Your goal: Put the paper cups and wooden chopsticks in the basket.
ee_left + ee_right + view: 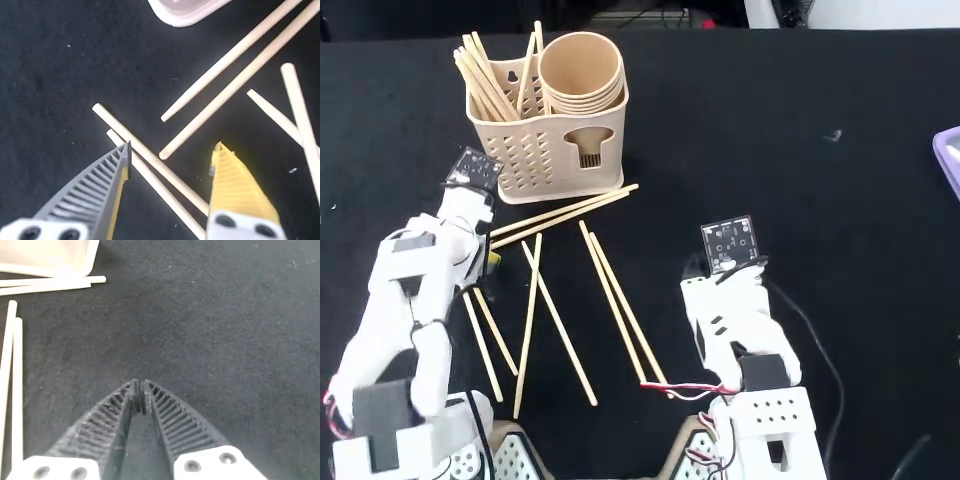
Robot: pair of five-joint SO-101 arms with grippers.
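High view, from the left: my left gripper (pixel 170 150) is spread wide above two of the eight loose chopsticks (pixel 558 325) on the table (pixel 820 250), the basket (pixel 550 150) holds one stack of cups (pixel 582 70) beside a bundle of sticks (pixel 485 80), and my right gripper (pixel 139 385) is pinched closed on nothing.

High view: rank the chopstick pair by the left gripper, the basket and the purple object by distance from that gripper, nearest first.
1. Chopstick pair, directly under the left gripper.
2. Basket, just beyond it.
3. Purple object, at the far right edge.
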